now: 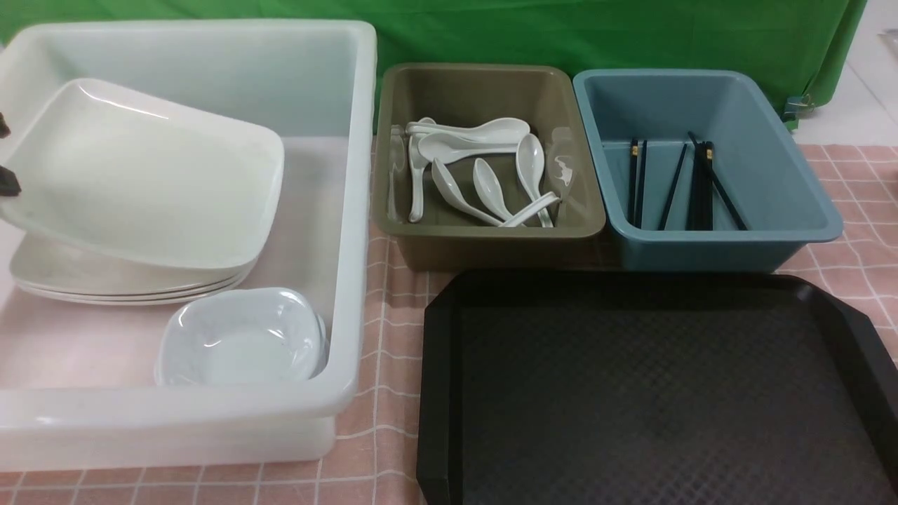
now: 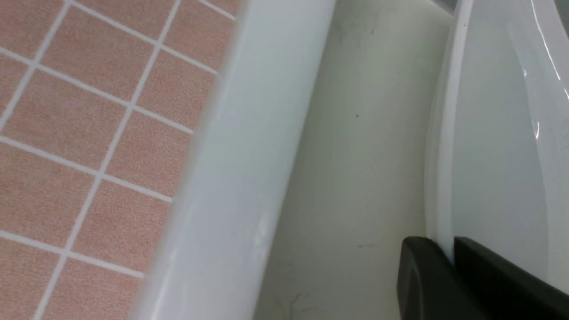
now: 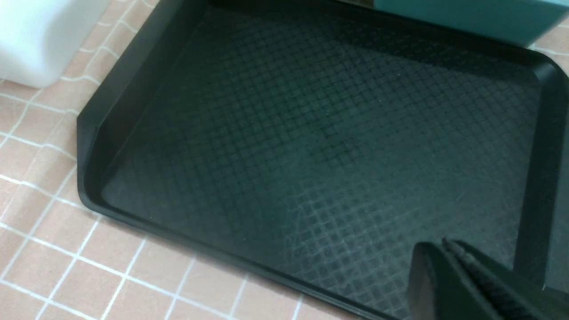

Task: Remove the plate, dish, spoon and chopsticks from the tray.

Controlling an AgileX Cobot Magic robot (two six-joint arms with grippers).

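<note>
Nearest you, the tray (image 1: 659, 393) lies bare under your right gripper (image 3: 444, 243), jaws pressed together on nothing. Farther left, your left gripper (image 2: 446, 249) pinches the tilted plate (image 1: 140, 175) inside the white bin (image 1: 351, 231), behind the dish (image 1: 242, 337).

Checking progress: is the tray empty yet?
Empty: the tray shows only bare textured surface in the front and right wrist views.

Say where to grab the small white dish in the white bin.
Pinch the small glossy white rounded-square dish by its left rim, hand coming straight down, one finger inside. It sits upright and open, tucked into the translucent white plastic bin's near right corner, so the walls probably crowd its right and near sides.
</note>
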